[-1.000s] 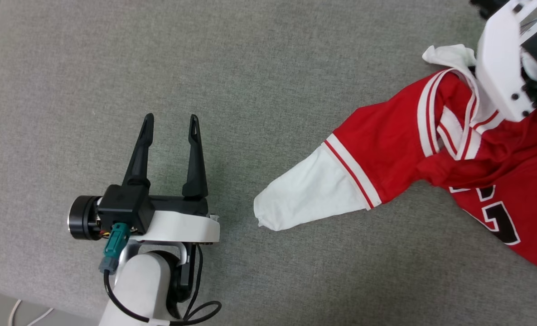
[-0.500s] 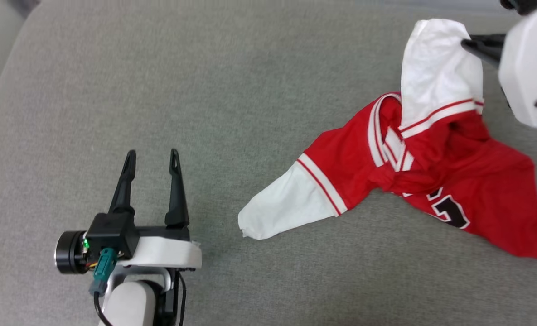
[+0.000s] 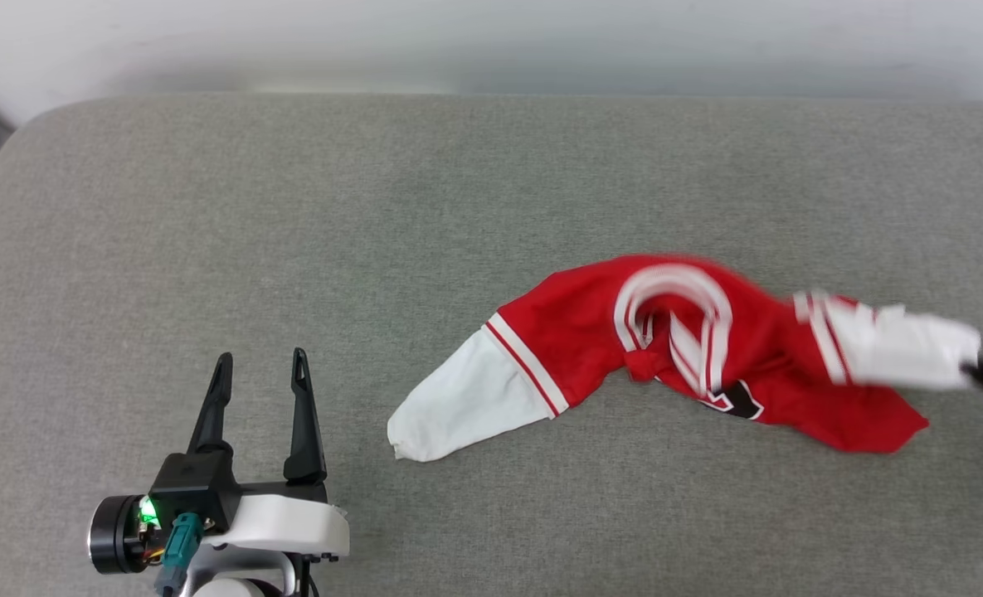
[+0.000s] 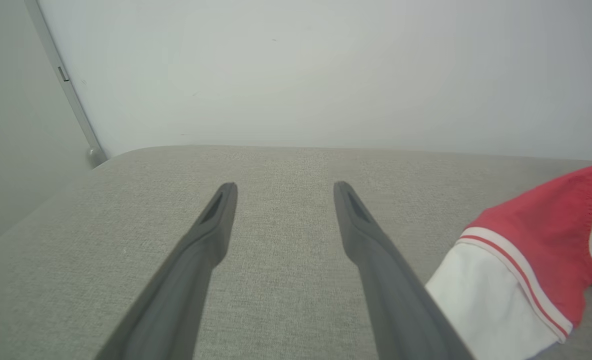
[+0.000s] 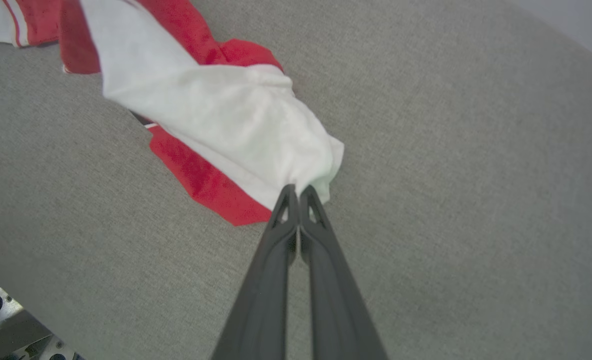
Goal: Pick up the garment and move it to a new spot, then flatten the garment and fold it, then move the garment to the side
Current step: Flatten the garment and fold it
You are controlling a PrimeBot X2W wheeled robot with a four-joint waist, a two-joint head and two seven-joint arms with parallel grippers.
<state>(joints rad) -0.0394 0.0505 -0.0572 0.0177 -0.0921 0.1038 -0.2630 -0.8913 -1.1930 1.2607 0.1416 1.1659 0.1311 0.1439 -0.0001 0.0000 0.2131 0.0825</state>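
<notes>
garment stretched rightward | right fingers pinching soft white sleeve

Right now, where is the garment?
In the head view the garment sprawls on the grey cushion right of centre, one white sleeve pinched by the shut right tool, the other sleeve pointing toward the open left tool.

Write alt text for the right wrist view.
The right gripper, shut, pinches the end of the white sleeve of a red garment, which trails away across a grey fabric cushion.
</notes>
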